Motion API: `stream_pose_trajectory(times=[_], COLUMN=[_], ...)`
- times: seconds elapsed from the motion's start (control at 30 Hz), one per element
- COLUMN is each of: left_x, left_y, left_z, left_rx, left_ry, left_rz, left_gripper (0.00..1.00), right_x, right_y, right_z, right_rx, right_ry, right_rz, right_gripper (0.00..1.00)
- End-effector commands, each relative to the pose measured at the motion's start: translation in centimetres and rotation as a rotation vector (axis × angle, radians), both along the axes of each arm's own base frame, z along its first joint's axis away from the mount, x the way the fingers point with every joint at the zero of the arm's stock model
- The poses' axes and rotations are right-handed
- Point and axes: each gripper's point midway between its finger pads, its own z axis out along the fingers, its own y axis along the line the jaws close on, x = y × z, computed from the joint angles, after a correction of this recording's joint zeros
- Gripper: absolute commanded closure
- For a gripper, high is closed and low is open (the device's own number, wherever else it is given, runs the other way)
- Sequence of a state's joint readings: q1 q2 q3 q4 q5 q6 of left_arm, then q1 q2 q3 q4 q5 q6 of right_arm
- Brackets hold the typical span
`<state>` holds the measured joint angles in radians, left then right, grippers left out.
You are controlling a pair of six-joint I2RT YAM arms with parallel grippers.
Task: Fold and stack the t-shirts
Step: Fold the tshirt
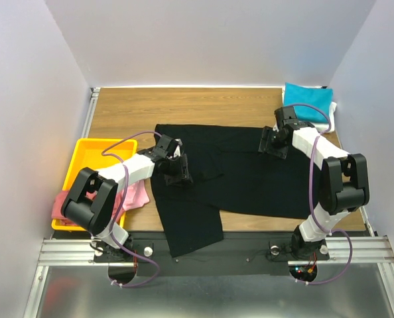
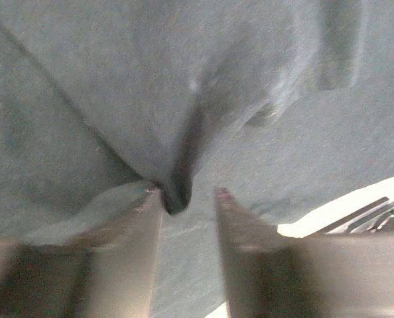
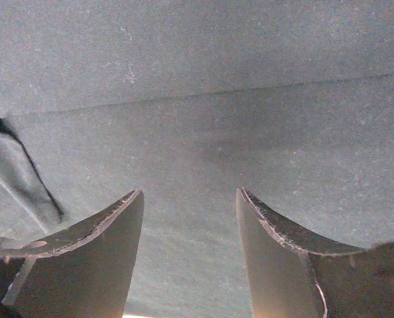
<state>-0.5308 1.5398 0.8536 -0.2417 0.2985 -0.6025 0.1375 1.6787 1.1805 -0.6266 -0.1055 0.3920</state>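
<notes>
A large black t-shirt (image 1: 250,179) lies spread over the middle of the table, with one part hanging past the near edge. My left gripper (image 1: 180,171) is low over its left part. In the left wrist view (image 2: 187,195) the jaws stand apart, with a raised pinch of the black cloth (image 2: 177,192) against the left fingertip. My right gripper (image 1: 271,142) is over the shirt's far right part. In the right wrist view (image 3: 189,192) it is open with flat black cloth (image 3: 197,86) below. A folded teal t-shirt (image 1: 308,99) lies at the far right corner.
A yellow tray (image 1: 91,149) stands at the left. A pink t-shirt (image 1: 136,195) and a dusty red one (image 1: 59,205) lie bunched at its near end. Grey walls close in the left, right and back. A metal rail (image 1: 217,248) runs along the near edge.
</notes>
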Motion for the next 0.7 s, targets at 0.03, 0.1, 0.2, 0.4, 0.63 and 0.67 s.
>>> stream_pose_trajectory(times=[0.03, 0.1, 0.2, 0.4, 0.63, 0.67], left_x=[1.1, 1.2, 2.5, 6.4, 12.2, 12.6], left_y=[0.1, 0.2, 0.1, -1.3, -4.0, -4.1], left_z=[3.0, 3.8, 6.3, 9.7, 8.2, 7.8], left_rx=[0.01, 0.019, 0.014, -0.013, 0.017, 0.022], left_ry=[-0.057, -0.06, -0.113, -0.217, -0.245, -0.24], left_rz=[0.022, 0.021, 0.035, 0.067, 0.056, 0.054], left_gripper=[0.33, 0.27, 0.17, 0.12, 0.11, 0.11], right_x=[1.1, 1.6, 1.8, 1.3, 0.9, 0.9], right_y=[-1.2, -2.4, -4.9, -9.2, -10.0, -10.0], right_z=[2.2, 2.8, 3.5, 2.9, -0.2, -0.3], right_rx=[-0.012, -0.029, -0.048, -0.068, -0.084, -0.084], right_ry=[-0.087, -0.107, -0.129, -0.114, -0.051, -0.047], right_rz=[-0.03, -0.057, -0.105, -0.185, -0.2, -0.2], right_gripper=[0.36, 0.36, 0.36, 0.34, 0.34, 0.34])
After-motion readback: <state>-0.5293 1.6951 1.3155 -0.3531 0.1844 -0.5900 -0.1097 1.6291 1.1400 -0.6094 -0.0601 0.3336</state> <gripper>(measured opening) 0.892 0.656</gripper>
